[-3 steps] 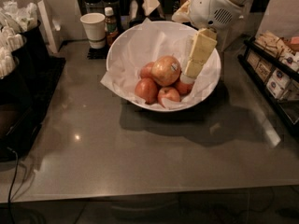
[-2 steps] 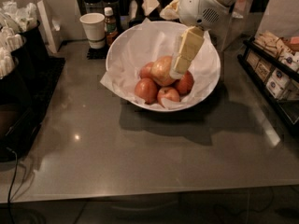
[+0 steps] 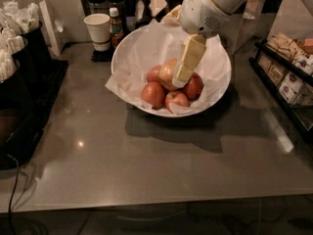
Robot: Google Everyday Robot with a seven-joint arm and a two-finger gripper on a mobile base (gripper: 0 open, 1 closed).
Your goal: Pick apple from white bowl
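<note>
The white bowl point(image 3: 215, 89) stands at the back middle of the grey table, lined with crinkled white paper. In it lie several apples. The largest apple point(image 3: 167, 72), pale yellow-gold with a red blush, sits on top of the pile. Smaller red apples point(image 3: 153, 94) lie around it. My gripper point(image 3: 180, 78) reaches down into the bowl from the upper right. Its cream finger point(image 3: 188, 58) lies against the right side of the large apple and hides part of it.
A white paper cup point(image 3: 97, 31) and a small bottle point(image 3: 115, 25) stand behind the bowl at left. Dark bins with white packets point(image 3: 14, 48) line the left edge. A rack of packets point(image 3: 288, 77) stands at right.
My gripper has moved left and down, from the bowl's right side onto the large apple on top of the pile.
</note>
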